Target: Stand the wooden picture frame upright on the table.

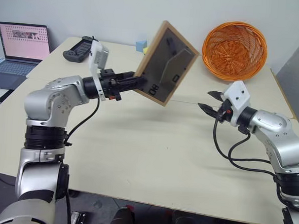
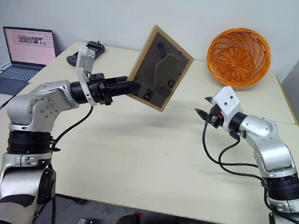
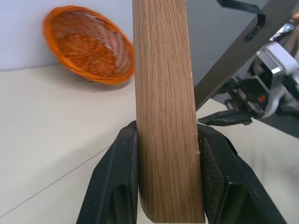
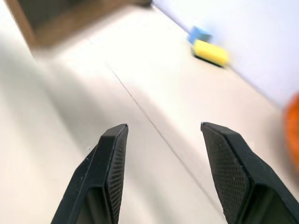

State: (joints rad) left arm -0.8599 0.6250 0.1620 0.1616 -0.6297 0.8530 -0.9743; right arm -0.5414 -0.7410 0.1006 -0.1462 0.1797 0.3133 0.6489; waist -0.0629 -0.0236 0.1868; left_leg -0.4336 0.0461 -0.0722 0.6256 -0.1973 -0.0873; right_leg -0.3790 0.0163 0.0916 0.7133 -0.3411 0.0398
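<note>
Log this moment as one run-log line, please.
left gripper: shut on small light-wood picture frame, held tilted above pale cream table, dark back and stand facing camera | right gripper: open, empty | frame not yet standing

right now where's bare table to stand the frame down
Widest bare patch: the near table between the left claw, which holds the wooden picture frame in the air, and the open right claw. The far edge is crowded by the orange basket, controller and blocks.

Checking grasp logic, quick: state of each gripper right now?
Left gripper: shut on the small light-wood picture frame, held in the air above the pale cream table.
Right gripper: open, holding nothing.
</note>
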